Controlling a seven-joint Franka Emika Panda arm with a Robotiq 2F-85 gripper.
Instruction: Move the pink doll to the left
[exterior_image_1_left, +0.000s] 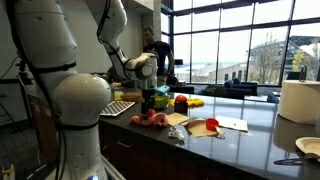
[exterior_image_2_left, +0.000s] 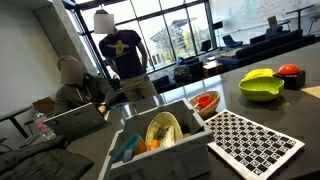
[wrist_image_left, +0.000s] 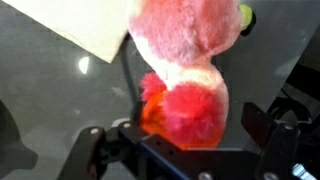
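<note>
The pink doll (exterior_image_1_left: 150, 118) lies on the dark counter (exterior_image_1_left: 240, 145), a salmon-pink plush with a reddish-orange part. In the wrist view the doll (wrist_image_left: 185, 50) fills the middle, and its red end sits between my two fingers. My gripper (exterior_image_1_left: 150, 98) hangs just above the doll. In the wrist view the gripper (wrist_image_left: 180, 138) is open, with a gap between each finger and the plush. The doll and the gripper are out of view in the exterior view that shows the checkerboard.
A wooden board (exterior_image_1_left: 203, 127) and a paper sheet (exterior_image_1_left: 232, 124) lie beside the doll, and a checkerboard (exterior_image_1_left: 117, 108) lies behind it. A green bowl (exterior_image_2_left: 260, 89), a red cup-like object (exterior_image_2_left: 290, 73), the checkerboard (exterior_image_2_left: 255, 142) and a filled bin (exterior_image_2_left: 160, 135) are on the counter. A person (exterior_image_2_left: 125, 55) stands behind it.
</note>
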